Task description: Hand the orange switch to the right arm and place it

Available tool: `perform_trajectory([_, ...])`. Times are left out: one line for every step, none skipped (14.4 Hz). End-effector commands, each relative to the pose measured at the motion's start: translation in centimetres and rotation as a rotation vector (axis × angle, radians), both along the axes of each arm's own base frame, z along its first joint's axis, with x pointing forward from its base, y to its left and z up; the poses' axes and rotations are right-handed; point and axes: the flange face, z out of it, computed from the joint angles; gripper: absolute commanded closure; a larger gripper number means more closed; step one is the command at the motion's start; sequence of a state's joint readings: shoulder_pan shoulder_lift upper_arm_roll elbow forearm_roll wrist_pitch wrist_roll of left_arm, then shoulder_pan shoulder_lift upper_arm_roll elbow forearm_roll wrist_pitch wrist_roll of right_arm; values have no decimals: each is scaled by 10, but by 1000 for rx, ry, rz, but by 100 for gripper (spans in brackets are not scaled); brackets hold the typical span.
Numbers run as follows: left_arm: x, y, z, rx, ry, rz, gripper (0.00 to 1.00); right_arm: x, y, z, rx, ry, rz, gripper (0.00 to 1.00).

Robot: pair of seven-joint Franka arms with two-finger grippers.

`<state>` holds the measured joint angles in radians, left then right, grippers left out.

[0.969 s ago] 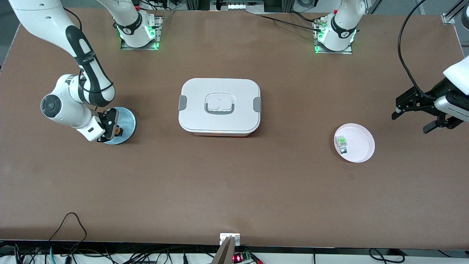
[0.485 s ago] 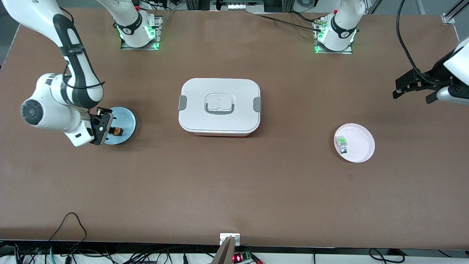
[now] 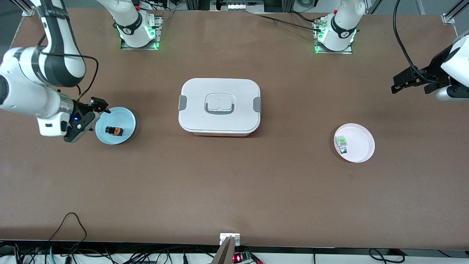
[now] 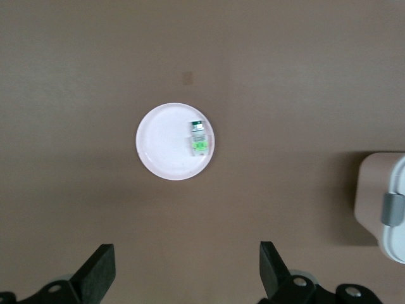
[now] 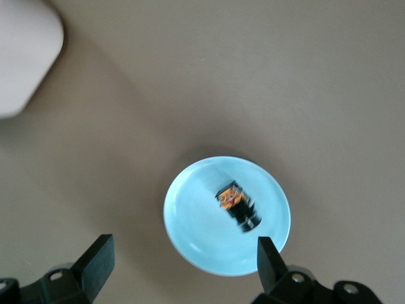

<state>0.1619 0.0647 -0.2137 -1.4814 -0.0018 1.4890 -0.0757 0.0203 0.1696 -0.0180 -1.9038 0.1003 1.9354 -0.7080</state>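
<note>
The tiny black-and-orange switch [image 3: 114, 130] lies released in the round light-blue plate [image 3: 126, 119]. The right tool [image 3: 89, 119], spread empty, hangs at the plate's nine o'clock; withdrawal is best made straight upward. The left tool [image 3: 412, 80] waits spread and empty.

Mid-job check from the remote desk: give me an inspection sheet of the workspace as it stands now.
Surface: brown table, no spills seen.
Job's things: orange switch lies in the blue plate, at the right arm's end of the table; no gripper touches it.
Clutter: white lidded box mid-table; pink plate holding a green-and-silver component, toward the left arm's end.
Grippers: right gripper open, beside the blue plate's rim; left gripper open, up over the table's end, waiting.
Cables: loose cables along the table's near edge.
Surroundings: arm bases, green lights lit.
</note>
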Motion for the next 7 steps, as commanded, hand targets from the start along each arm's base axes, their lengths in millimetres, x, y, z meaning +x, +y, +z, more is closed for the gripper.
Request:
perform_trajectory([8, -3, 1, 54, -2, -31, 0, -12, 11, 41, -66, -11, -231, 0])
perform_trajectory([8, -1, 6, 53, -13, -31, 0, -12, 25, 57, -161, -54, -232, 0])
perform_trajectory([8, 0, 10, 53, -19, -29, 0, -12, 29, 79, -205, -88, -299, 0])
perform_trajectory([6, 5, 12, 60, -7, -16, 0, -15, 33, 87, -217, -64, -378, 0])
perform_trajectory([6, 15, 8, 53, 10, -5, 0, -17, 38, 97, -228, -53, -444, 0])
perform_trajectory([7, 26, 5, 29, 10, 19, 0, -16, 46, 113, -229, -64, -495, 0])
perform_trajectory([6, 28, 5, 23, 12, 25, 0, -16, 48, 128, -232, -64, -553, 0])
